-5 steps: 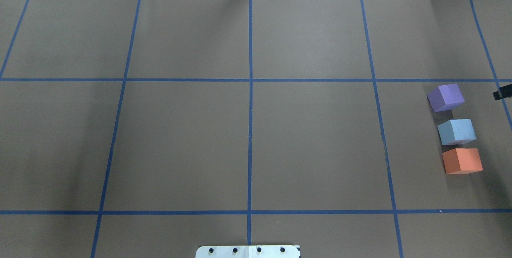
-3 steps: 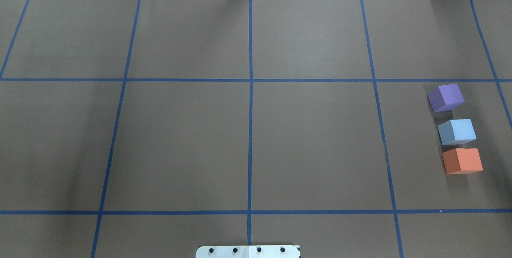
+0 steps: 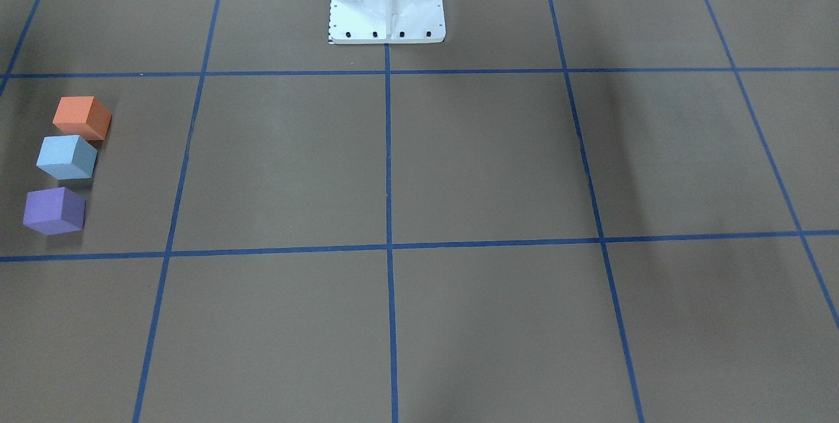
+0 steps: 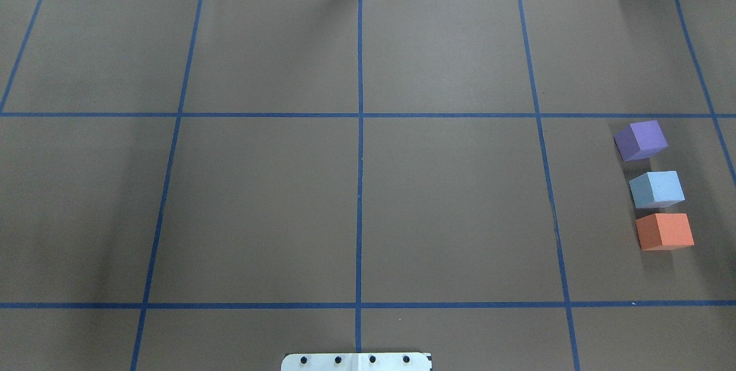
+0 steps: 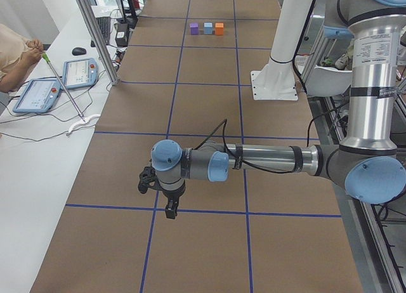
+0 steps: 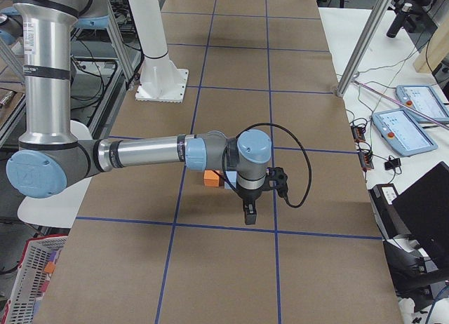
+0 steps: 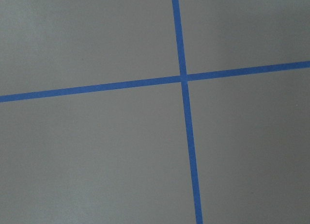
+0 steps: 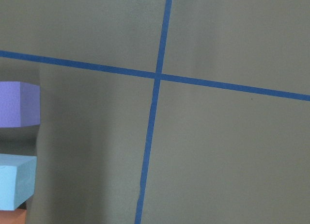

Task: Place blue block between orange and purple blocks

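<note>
Sitting between orange block (image 4: 664, 232) and purple block (image 4: 641, 140), blue block (image 4: 656, 189) lies free; the spread of left gripper (image 5: 170, 212) and right gripper (image 6: 249, 215) is indiscernible.

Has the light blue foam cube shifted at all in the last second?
No. The light blue foam cube keeps its spot right of the blue tape line.

Robotics lab: blue-taped grid table (image 4: 270, 198), teach pendants (image 5: 79, 73) on a side bench (image 5: 38, 160), aluminium frame posts (image 5: 98, 39).

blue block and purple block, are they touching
Apart. The overhead view shows a strip of brown table between the blue block and the purple block; the right wrist view shows it too.
</note>
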